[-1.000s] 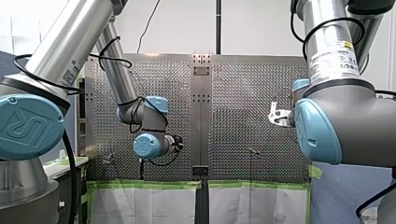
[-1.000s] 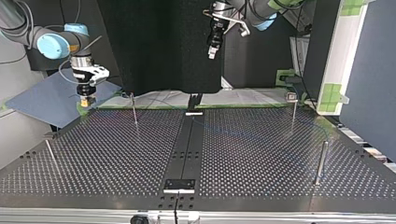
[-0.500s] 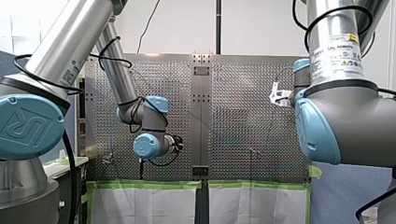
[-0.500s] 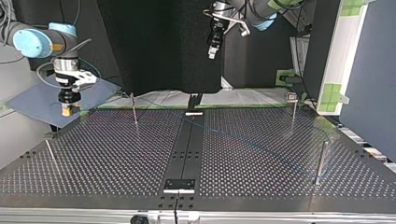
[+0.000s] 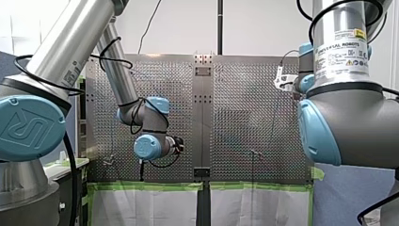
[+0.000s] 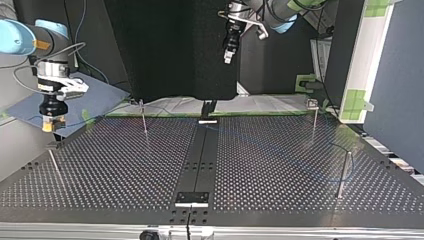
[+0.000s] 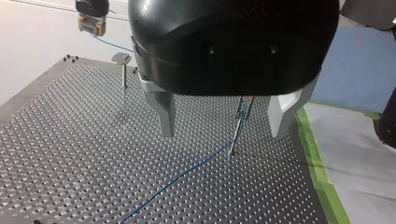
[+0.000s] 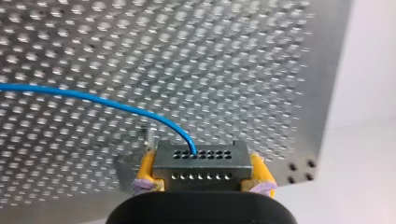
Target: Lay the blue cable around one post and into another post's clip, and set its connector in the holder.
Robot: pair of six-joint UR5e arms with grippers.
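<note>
Yellow pads of my right gripper [image 8: 201, 173] are clamping the grey connector [image 8: 201, 161] in the right wrist view. The blue cable [image 8: 93, 99] is bending tightly at its socket, so further pulling could strain it loose.

Left wrist view: my left gripper [image 7: 222, 119] is hanging with fingers apart, holding nothing. Below it the cable is running past a thin post [image 7: 238, 128], which it could slip off.

Top view: the right gripper is standing further toward the view's left than a half-second ago.

Front view: it is sitting higher.
</note>
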